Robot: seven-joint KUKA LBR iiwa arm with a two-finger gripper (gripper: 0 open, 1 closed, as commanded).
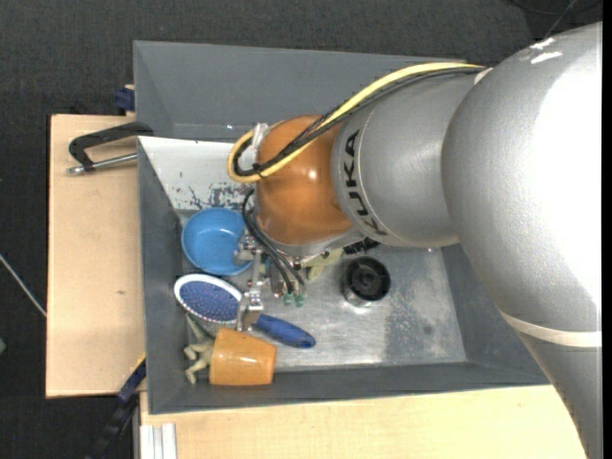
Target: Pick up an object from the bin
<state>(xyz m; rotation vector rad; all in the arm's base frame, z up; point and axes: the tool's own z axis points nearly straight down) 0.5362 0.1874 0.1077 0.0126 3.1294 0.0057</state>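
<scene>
Jaws hang over the blue brush, beside the blue cup.

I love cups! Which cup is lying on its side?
The orange cup, lower left in the bin, lies on its side; the blue cup stands mouth up.

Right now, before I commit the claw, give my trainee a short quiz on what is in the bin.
1. True or false: in the camera view, the blue cup lies left of the black round part.
2. Fill in: the orange cup lies in the view's ___-left corner of the bin.
3. Which lies closest to the claw? A the orange cup; B the blue brush with the white-rimmed head; C the black round part.

Key: 1 true; 2 lower; 3 B.
</scene>
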